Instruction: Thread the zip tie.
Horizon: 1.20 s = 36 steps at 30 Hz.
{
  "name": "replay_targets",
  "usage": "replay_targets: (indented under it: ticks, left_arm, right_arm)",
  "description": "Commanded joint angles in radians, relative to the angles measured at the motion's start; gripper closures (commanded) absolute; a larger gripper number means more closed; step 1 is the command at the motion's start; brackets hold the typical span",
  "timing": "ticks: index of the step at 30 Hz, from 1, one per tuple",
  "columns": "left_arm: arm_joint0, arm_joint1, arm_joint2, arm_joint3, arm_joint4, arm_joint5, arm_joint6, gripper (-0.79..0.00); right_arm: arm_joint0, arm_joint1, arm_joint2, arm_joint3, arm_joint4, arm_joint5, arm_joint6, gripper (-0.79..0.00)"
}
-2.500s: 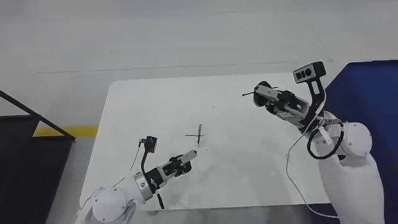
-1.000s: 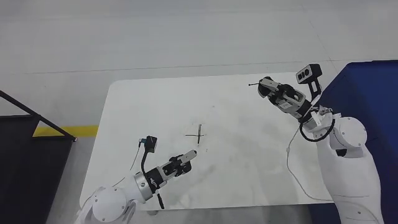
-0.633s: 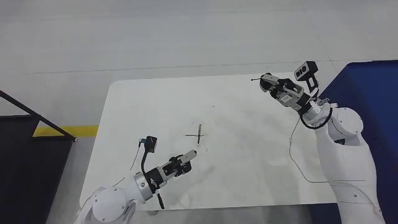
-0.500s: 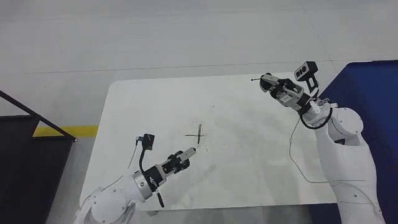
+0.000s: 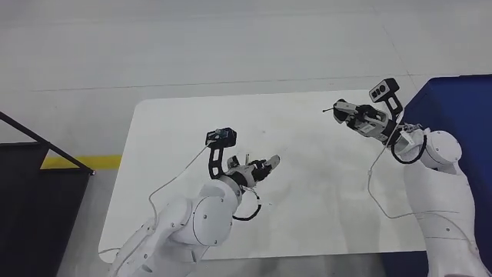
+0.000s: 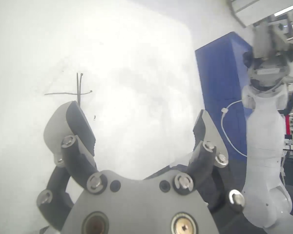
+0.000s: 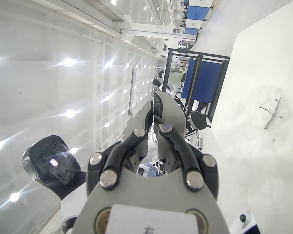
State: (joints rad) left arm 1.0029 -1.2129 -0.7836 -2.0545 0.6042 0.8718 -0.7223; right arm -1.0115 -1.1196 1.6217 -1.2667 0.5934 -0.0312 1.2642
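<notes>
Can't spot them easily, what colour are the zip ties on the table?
Zip ties: black, left wrist view.

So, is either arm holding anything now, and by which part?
The right jaws are shut on a black zip tie, one end sticking out; the exact place is hidden. The left jaws are open, empty.

A white table (image 5: 307, 208) with rounded corners stands on a pale grey floor (image 5: 231, 38). A blue cabinet (image 5: 453, 108) stands just beside its right edge. Left of the table, a slanted black bar (image 5: 46, 148) crosses a yellow floor line (image 5: 104, 160), near a dark mat (image 5: 31, 215).
</notes>
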Motion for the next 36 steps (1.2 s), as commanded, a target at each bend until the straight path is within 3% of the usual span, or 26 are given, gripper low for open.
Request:
replay_targets:
  ticks: [1,8,10,13,15,22,30,35,36]
  left_arm:
    - [0.021,0.001,-0.004,-0.003,-0.001,-0.006,0.030,-0.785]
    - [0.021,0.001,-0.004,-0.003,-0.001,-0.006,0.030,-0.785]
    - [0.016,0.004,0.015,0.007,0.067,-0.026,0.039,-0.785]
    - [-0.062,0.001,0.104,0.052,0.250,0.073,-0.087,-0.785]
    - [-0.125,-0.008,0.130,0.119,0.289,0.086,-0.140,-0.785]
    - [-0.289,-0.058,0.201,0.364,0.167,0.025,-0.201,-0.785]
    - [-0.284,-0.058,0.202,0.365,0.162,0.017,-0.201,-0.785]
    - [-0.326,-0.075,0.222,0.453,0.125,-0.080,-0.305,-0.785]
    - [-0.344,-0.081,0.215,0.470,0.096,-0.100,-0.326,-0.745]
  right_arm:
    - [-0.001,0.000,0.000,-0.003,-0.001,0.001,-0.003,0.000]
    - [-0.001,0.000,0.000,-0.003,-0.001,0.001,-0.003,0.000]
    - [-0.001,0.000,0.000,-0.003,-0.001,0.001,-0.003,0.000]
    - [-0.001,0.000,0.000,-0.003,-0.001,0.001,-0.003,0.000]
    - [-0.001,0.000,0.000,-0.003,-0.001,0.001,-0.003,0.000]
    - [-0.001,0.000,0.000,-0.003,-0.001,0.001,-0.003,0.000]
    - [-0.001,0.000,0.000,-0.003,-0.001,0.001,-0.003,0.000]
    - [-0.001,0.000,0.000,-0.003,-0.001,0.001,-0.003,0.000]
    - [-0.001,0.000,0.000,-0.003,-0.001,0.001,-0.003,0.000]
